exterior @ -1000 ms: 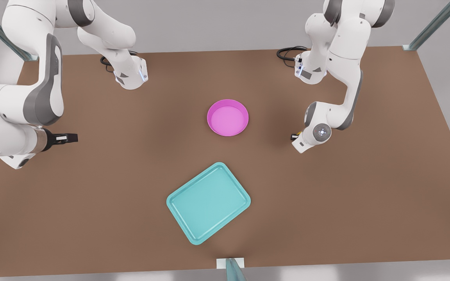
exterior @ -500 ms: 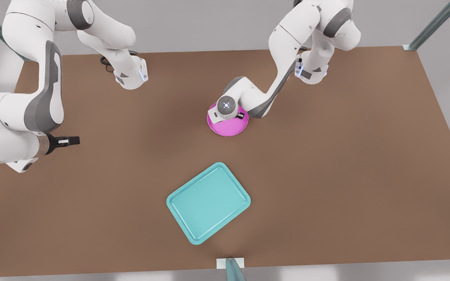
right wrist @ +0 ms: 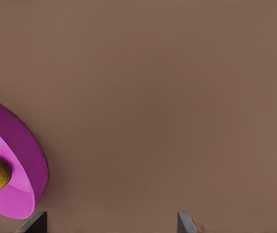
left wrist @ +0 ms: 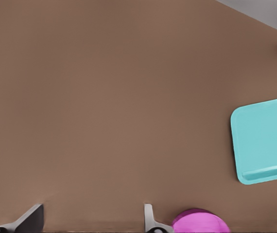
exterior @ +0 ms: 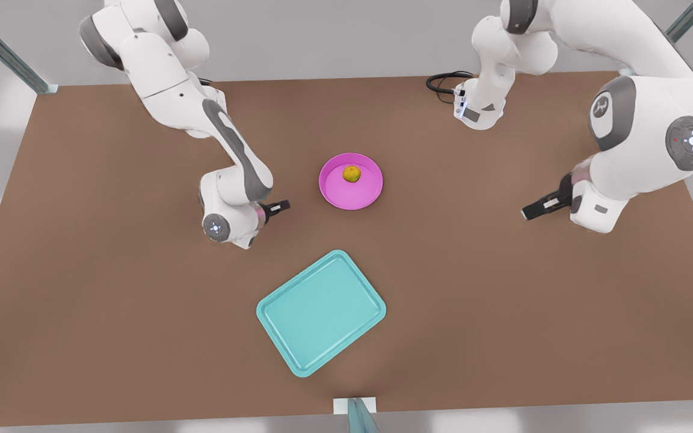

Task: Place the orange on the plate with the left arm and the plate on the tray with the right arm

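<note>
The small yellow-green orange (exterior: 352, 174) lies in the round magenta plate (exterior: 339, 193) at frame centre, flanked by the left hand (exterior: 533, 211) and right hand (exterior: 281, 206), both wide open and empty.

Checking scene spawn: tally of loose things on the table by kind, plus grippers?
plate: 1
orange: 1, on the plate
tray: 1
gripper: 2, both open: left gripper at the front view's right, right gripper near the plate
Total: 5

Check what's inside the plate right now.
One orange sits inside the magenta plate, toward its far side. The dish floor beneath the orange is covered; nothing else is visible inside.
</note>
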### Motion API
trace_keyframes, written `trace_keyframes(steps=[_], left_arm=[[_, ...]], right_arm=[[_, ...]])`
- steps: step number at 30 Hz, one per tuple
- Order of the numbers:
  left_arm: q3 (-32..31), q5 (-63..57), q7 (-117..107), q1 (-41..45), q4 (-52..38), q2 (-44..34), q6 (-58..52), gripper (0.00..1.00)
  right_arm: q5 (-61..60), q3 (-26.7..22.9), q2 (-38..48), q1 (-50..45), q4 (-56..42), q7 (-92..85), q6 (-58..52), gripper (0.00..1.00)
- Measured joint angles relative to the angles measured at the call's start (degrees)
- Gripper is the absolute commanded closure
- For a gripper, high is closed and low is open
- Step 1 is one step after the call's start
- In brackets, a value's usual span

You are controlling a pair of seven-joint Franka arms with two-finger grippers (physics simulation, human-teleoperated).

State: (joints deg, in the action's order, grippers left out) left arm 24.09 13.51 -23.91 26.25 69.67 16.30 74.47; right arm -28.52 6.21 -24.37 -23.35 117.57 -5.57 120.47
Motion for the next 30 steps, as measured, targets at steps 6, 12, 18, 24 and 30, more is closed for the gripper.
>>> trace_keyframes(steps=[6,12,18,24,30], left_arm=[[-14.9,-9.2,5.3,-9.9,4.8,-6.5,-0.3,0.00],[-15.7,-11.1,9.9,-9.8,3.0,-7.6,-1.2,0.00],[-15.8,-11.3,13.2,-9.9,3.3,-7.3,-1.9,0.00],[-15.8,-11.3,15.5,-9.8,3.4,-7.6,-5.2,0.00],[-15.9,-11.1,17.1,-9.7,3.4,-7.5,-7.5,0.00]], right_arm=[[-9.5,3.0,-3.5,-9.1,0.2,2.1,20.8,0.00],[-12.1,4.9,-3.5,-10.1,2.5,3.6,29.4,0.00],[-13.1,5.6,-5.7,-15.2,2.8,4.7,34.6,0.00],[-13.3,5.6,-6.5,-15.6,2.6,5.3,36.9,0.21],[-13.3,5.6,-6.5,-15.4,2.5,5.7,37.4,0.48]])
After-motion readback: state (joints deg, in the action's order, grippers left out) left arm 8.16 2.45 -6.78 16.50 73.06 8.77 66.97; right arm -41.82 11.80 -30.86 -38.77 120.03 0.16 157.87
